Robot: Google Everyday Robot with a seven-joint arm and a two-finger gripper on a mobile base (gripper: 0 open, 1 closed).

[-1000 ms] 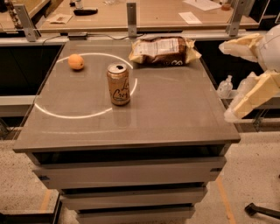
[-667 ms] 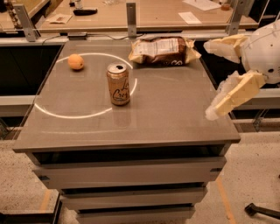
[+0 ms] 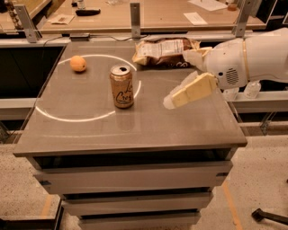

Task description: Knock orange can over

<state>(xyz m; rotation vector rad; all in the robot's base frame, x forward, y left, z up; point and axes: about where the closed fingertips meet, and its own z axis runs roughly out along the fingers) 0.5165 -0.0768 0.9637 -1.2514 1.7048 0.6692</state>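
The orange can (image 3: 122, 86) stands upright near the middle of the grey table (image 3: 135, 134), tan-orange with dark script and a silver top. My gripper (image 3: 176, 79) reaches in from the right on a white arm (image 3: 252, 58). It hovers above the table to the right of the can, about a can's height away from it and not touching it. Its two cream fingers (image 3: 191, 91) are spread apart with nothing between them.
A small round orange fruit (image 3: 78, 63) lies at the back left. A crinkly brown-and-white snack bag (image 3: 164, 50) lies at the back, just behind the gripper. A bright ring of light (image 3: 67, 117) marks the tabletop. A wooden bench (image 3: 157, 13) stands behind.
My gripper has moved left from beyond the table's right edge to over the table, closer to the can. The can, fruit and bag have not moved.
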